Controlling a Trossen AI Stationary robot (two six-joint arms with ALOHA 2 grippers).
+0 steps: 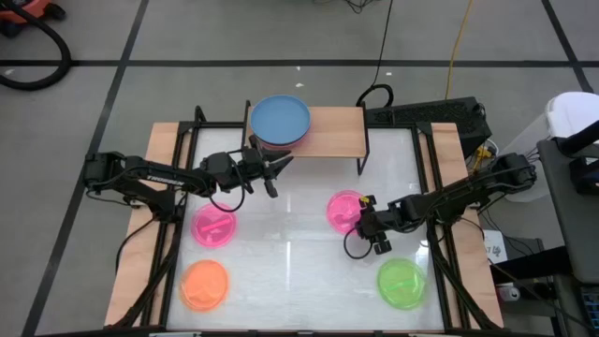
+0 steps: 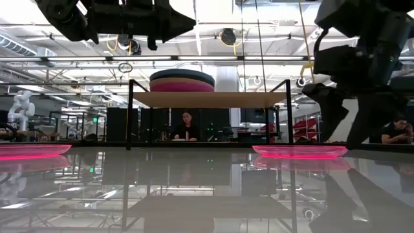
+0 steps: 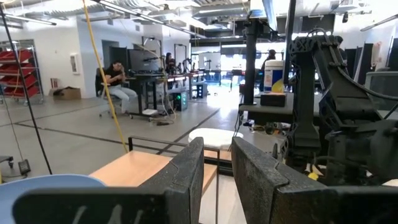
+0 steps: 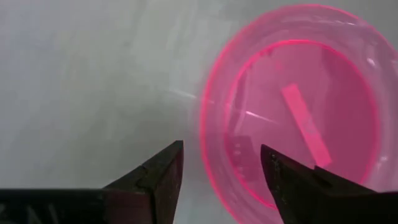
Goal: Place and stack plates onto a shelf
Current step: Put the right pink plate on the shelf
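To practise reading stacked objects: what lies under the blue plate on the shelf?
Under the blue plate on the shelf, the low view shows a dark plate and a magenta one. From above, blue covers them almost entirely; whether more lie between cannot be seen.

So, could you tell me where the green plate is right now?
In the high view, the green plate lies on the table's near right corner, just below the right gripper.

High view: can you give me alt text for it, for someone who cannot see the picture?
Seen from above, a blue plate tops a stack on the left end of a wooden shelf, with the left pincer just in front of it. The right pincer is open beside a pink plate; another pink plate, an orange plate and a green plate lie on the table.
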